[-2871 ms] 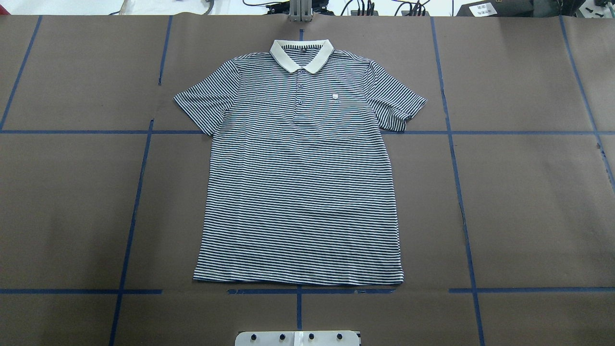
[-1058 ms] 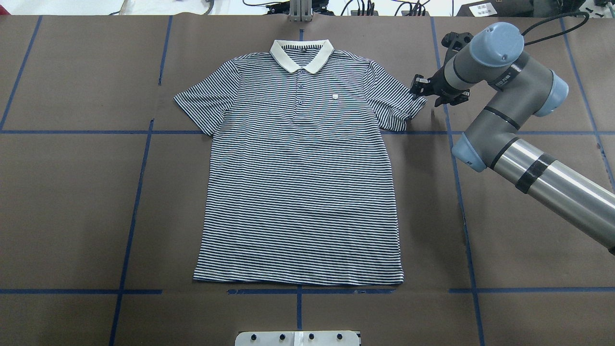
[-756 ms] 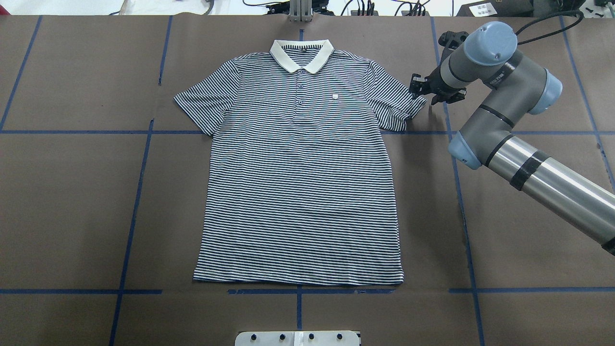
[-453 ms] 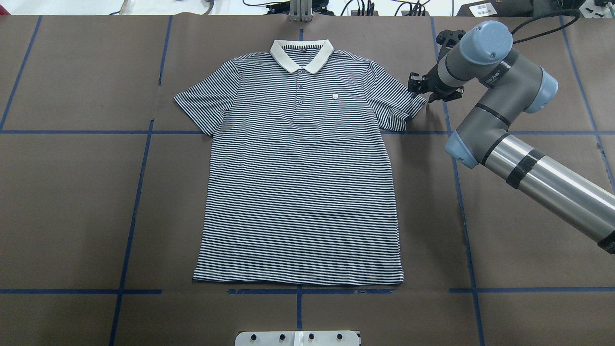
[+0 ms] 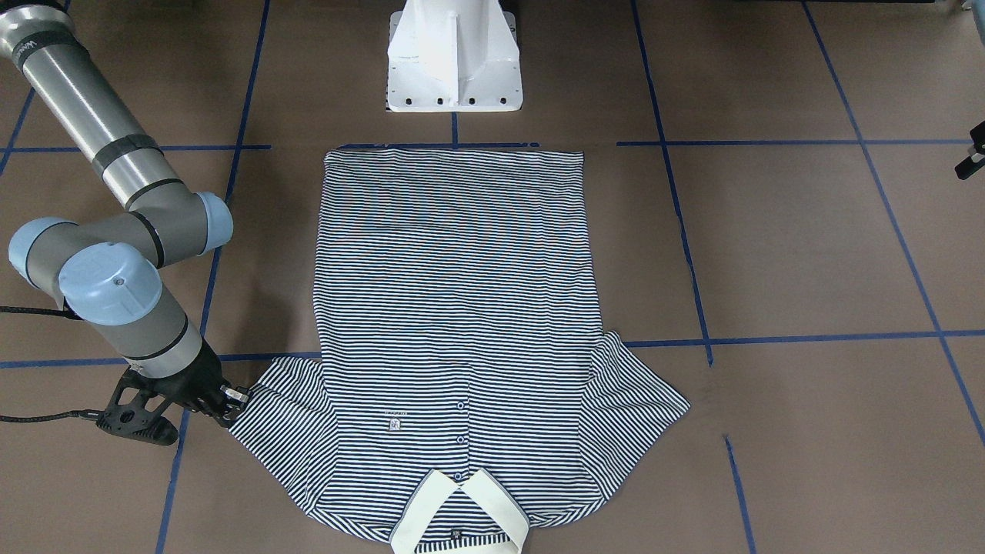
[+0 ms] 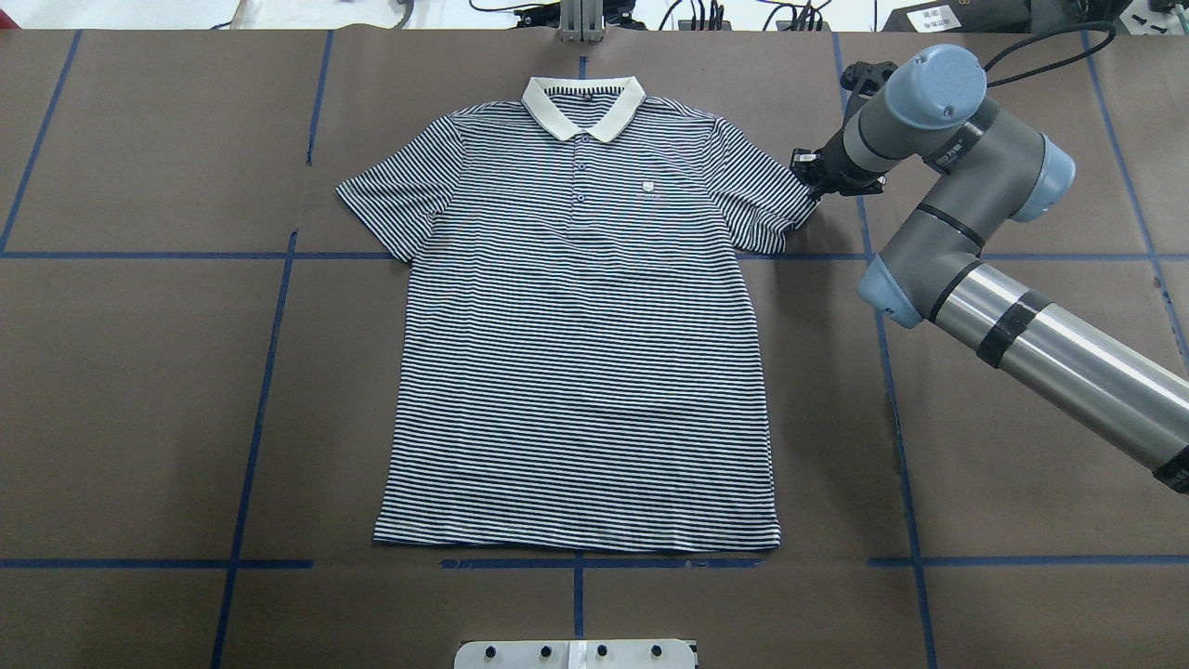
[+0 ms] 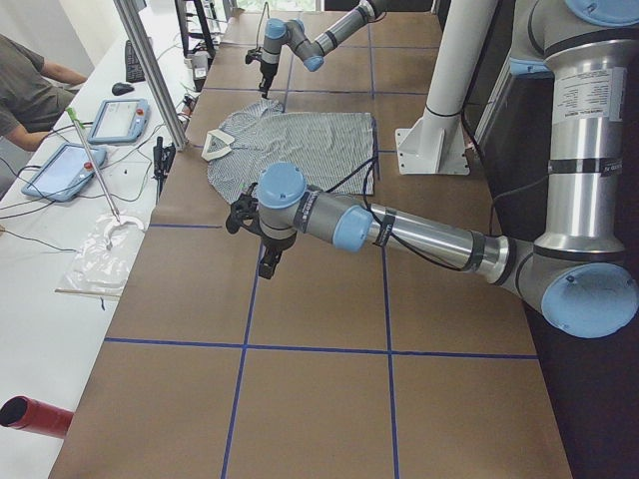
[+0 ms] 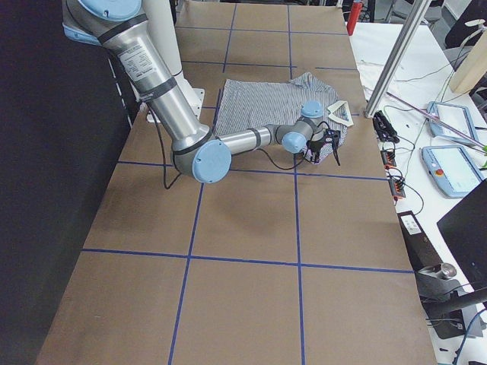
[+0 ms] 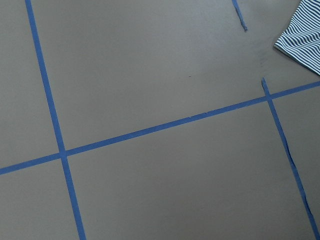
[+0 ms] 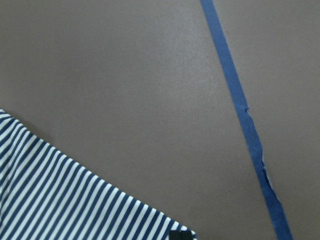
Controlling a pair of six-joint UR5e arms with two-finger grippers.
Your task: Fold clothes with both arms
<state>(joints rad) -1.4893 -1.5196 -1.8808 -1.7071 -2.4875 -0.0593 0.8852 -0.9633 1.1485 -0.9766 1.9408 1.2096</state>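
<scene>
The right hand (image 6: 810,177) sits low at the tip of one sleeve (image 6: 766,200) of the polo shirt (image 6: 576,353), touching its edge. Its fingers are nearly closed on the cloth. From this hand the striped shirt spreads out flat on the brown table (image 6: 139,390), front side up, with its cream collar (image 6: 583,107) on the side far from the robot. The table is crossed by blue tape lines (image 6: 251,437). The left hand (image 7: 268,264) hangs over bare table, well apart from the other sleeve (image 6: 395,200). It is wide open.
</scene>
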